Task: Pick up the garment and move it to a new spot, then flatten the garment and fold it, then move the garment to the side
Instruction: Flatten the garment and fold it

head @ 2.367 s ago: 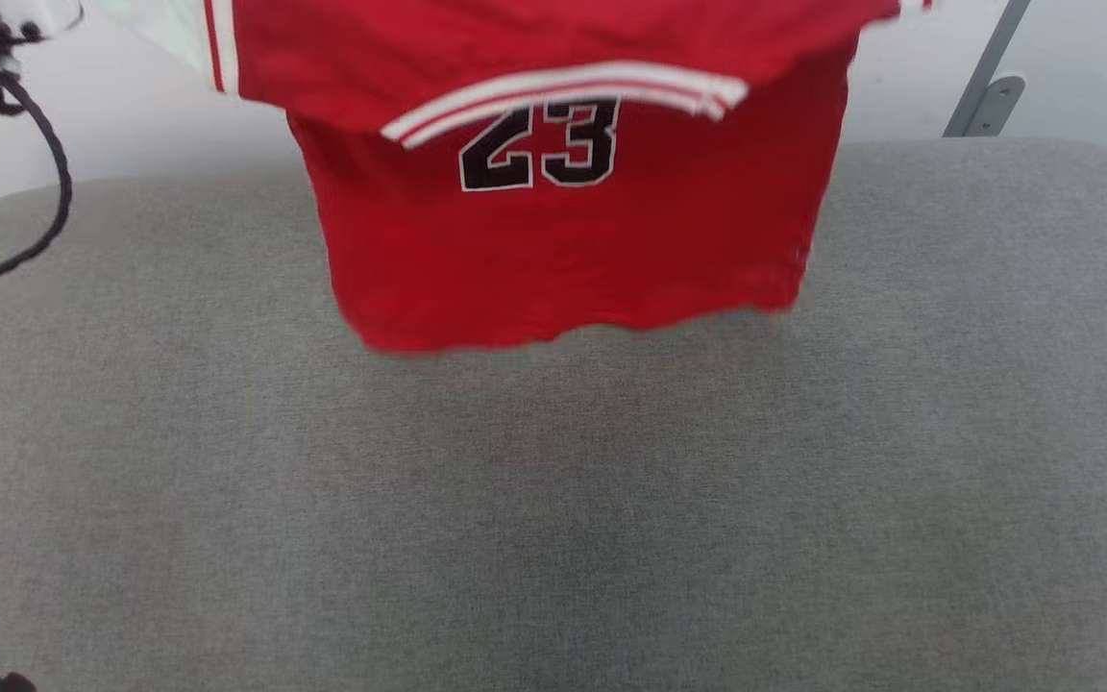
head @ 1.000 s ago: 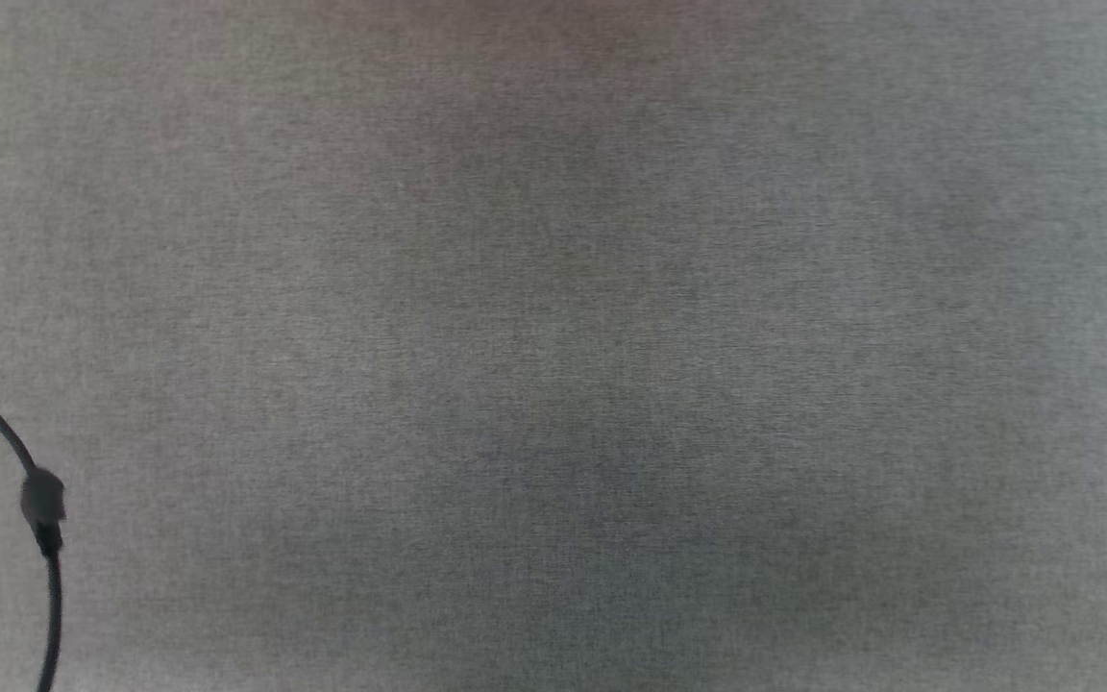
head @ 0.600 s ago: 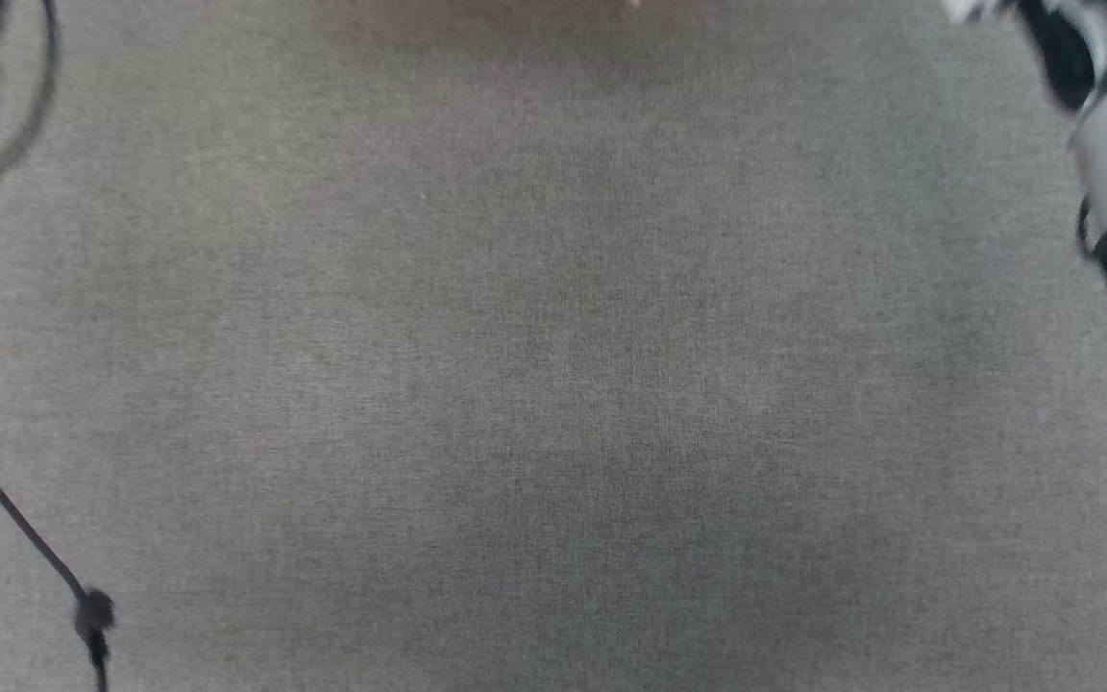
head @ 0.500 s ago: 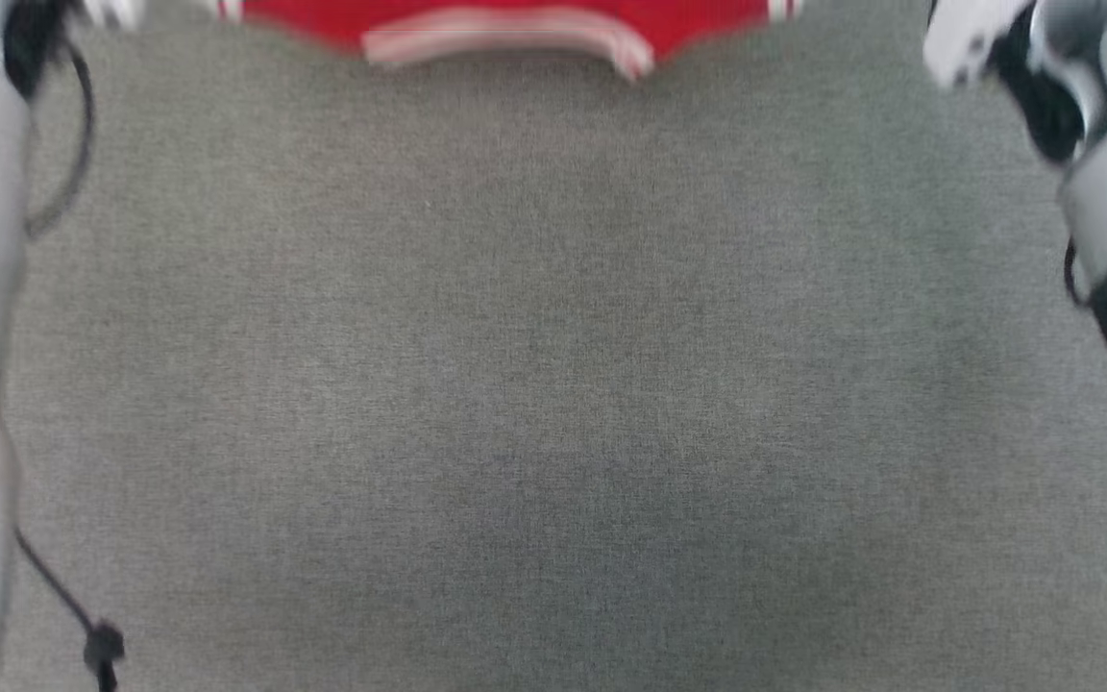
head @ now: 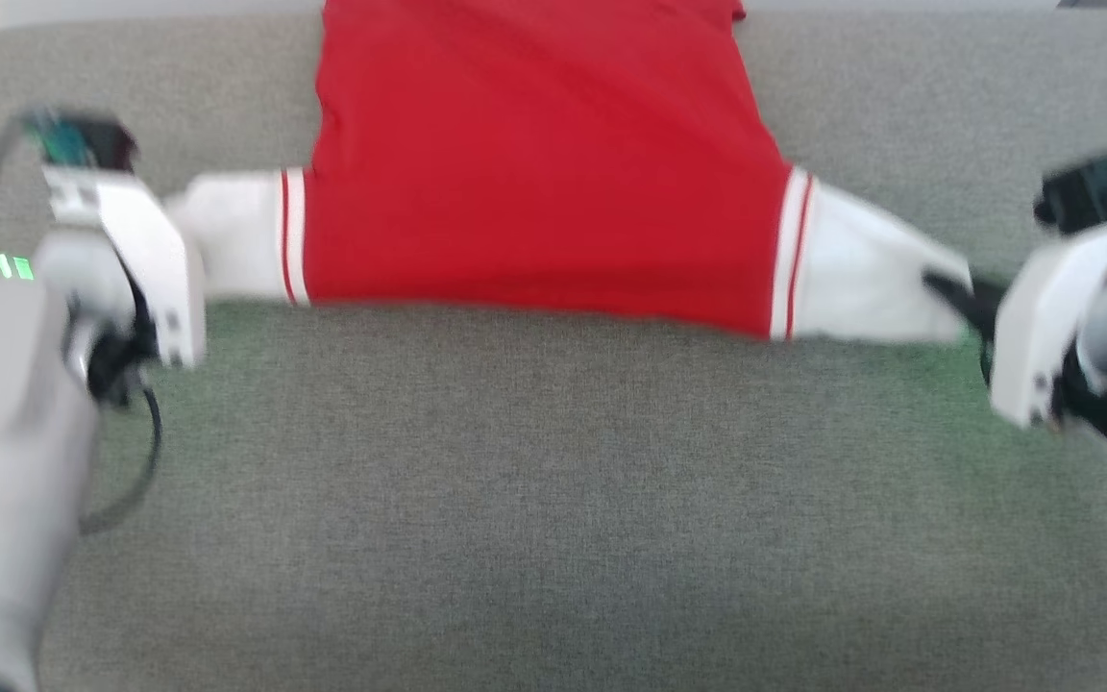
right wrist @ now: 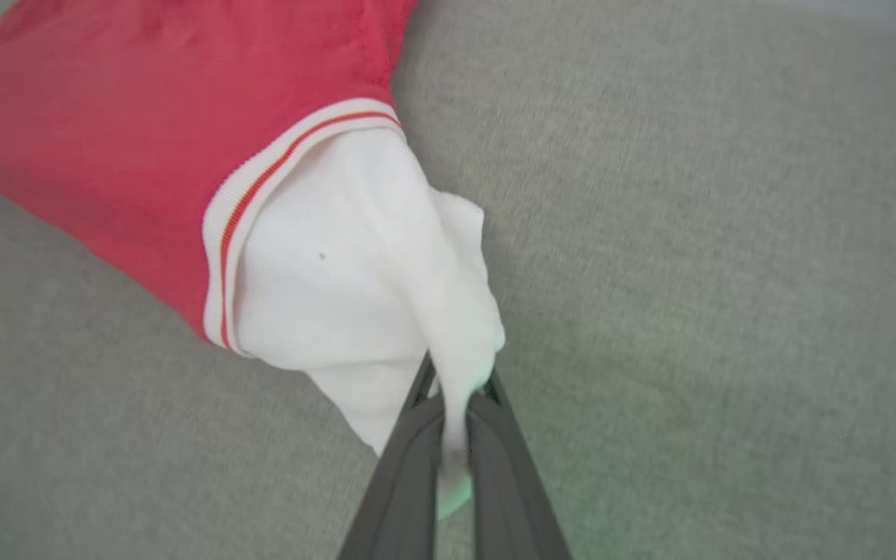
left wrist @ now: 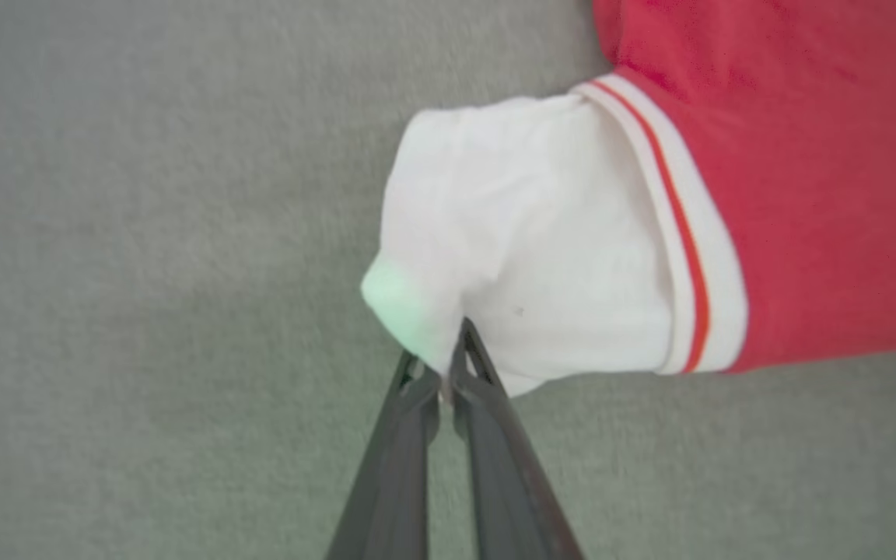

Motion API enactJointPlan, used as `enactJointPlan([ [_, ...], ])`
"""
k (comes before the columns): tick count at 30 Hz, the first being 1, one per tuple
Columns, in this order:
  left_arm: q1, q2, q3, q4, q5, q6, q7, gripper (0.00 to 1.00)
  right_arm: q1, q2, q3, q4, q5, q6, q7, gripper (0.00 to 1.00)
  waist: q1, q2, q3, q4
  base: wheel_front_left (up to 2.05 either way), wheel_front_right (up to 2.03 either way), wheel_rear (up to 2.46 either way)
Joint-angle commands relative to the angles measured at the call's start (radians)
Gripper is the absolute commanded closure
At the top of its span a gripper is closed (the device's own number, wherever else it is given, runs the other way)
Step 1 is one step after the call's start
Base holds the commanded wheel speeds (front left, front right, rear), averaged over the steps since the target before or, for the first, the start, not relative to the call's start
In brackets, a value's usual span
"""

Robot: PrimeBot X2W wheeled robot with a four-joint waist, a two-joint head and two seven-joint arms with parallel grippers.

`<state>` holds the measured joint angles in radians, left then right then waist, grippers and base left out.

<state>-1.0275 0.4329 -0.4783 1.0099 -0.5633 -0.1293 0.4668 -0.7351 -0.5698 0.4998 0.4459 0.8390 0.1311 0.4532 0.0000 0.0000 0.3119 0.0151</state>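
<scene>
garment (head: 544,163): stretching red side up across the far part of the grey cushion (head: 553,500), its white ends reaching out left and right towards the grippers.
left gripper (left wrist: 442,372): clenching the tip of the left white end, fingers almost meeting on the pinched cloth.
right gripper (right wrist: 457,408): grasping the right white end, fabric bunching between its closed fingers.
</scene>
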Motion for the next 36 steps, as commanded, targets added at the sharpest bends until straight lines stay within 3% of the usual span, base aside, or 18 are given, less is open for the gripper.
enactJointPlan([
  [1, 0.096, 0.022, 0.01, -0.076, -0.028, 0.017, 0.038, 1.0, 0.073, -0.032, -0.017, -0.053, 0.023, -0.001, 0.043, 1.0, 0.0, 0.0, -0.023, 0.0, 0.0, 0.0, 0.0],
  [4, 0.264, 0.063, 0.031, -0.257, -0.068, 0.07, 0.109, 1.0, 0.185, -0.068, -0.048, -0.134, 0.045, -0.001, 0.122, 1.0, 0.0, 0.0, -0.041, 0.0, 0.0, 0.0, 0.0],
  [5, 0.392, 0.095, 0.047, -0.412, -0.099, 0.127, 0.167, 1.0, 0.256, -0.083, -0.072, -0.192, 0.062, -0.001, 0.176, 1.0, 0.0, 0.0, -0.05, -0.001, 0.0, 0.0, 0.0],
  [10, 0.719, 0.194, 0.092, -0.845, -0.158, 0.303, 0.306, 1.0, 0.416, -0.104, -0.142, -0.32, 0.085, -0.001, 0.302, 1.0, 0.0, 0.0, -0.056, -0.004, 0.0, 0.0, 0.0],
  [15, 0.966, 0.276, 0.12, -1.16, -0.186, 0.452, 0.415, 1.0, 0.566, -0.114, -0.22, -0.425, 0.094, -0.001, 0.451, 1.0, 0.0, 0.0, -0.052, -0.004, 0.0, 0.0, 0.0],
  [20, 1.063, 0.302, 0.139, -1.29, -0.195, 0.517, 0.441, 1.0, 0.661, -0.084, -0.301, -0.507, 0.079, 0.0, 0.53, 1.0, 0.0, 0.0, -0.041, 0.001, 0.0, 0.0, 0.0],
  [24, 1.077, 0.296, 0.15, -1.332, -0.191, 0.535, 0.42, 1.0, 0.712, -0.028, -0.357, -0.57, 0.017, 0.0, 0.554, 1.0, 0.0, 0.0, -0.026, 0.007, 0.0, 0.0, 0.0],
  [25, 1.072, 0.292, 0.148, -1.335, -0.189, 0.529, 0.412, 1.0, 0.715, -0.013, -0.367, -0.58, -0.004, 0.0, 0.549, 0.93, 0.0, 0.0, -0.021, 0.008, 0.0, 0.0, 0.0],
  [27, 1.048, 0.278, 0.147, -1.338, -0.183, 0.518, 0.389, 1.0, 0.714, 0.018, -0.379, -0.599, -0.048, 0.0, 0.539, 0.53, 0.0, 0.0, -0.011, 0.009, 0.0, 0.0, 0.0],
  [28, 1.037, 0.269, 0.148, -1.336, -0.183, 0.513, 0.377, 1.0, 0.702, 0.029, -0.39, -0.61, -0.073, 0.0, 0.525, 0.0, 0.0, 0.0, -0.006, 0.01, 0.0, 0.0, 0.0],
  [36, 0.982, 0.228, 0.144, -1.321, -0.172, 0.477, 0.306, 1.0, 0.604, 0.096, -0.459, -0.723, -0.196, 0.0, 0.436, 0.0, 0.0, 0.0, 0.029, 0.02, 0.0, 0.0, 0.0],
])
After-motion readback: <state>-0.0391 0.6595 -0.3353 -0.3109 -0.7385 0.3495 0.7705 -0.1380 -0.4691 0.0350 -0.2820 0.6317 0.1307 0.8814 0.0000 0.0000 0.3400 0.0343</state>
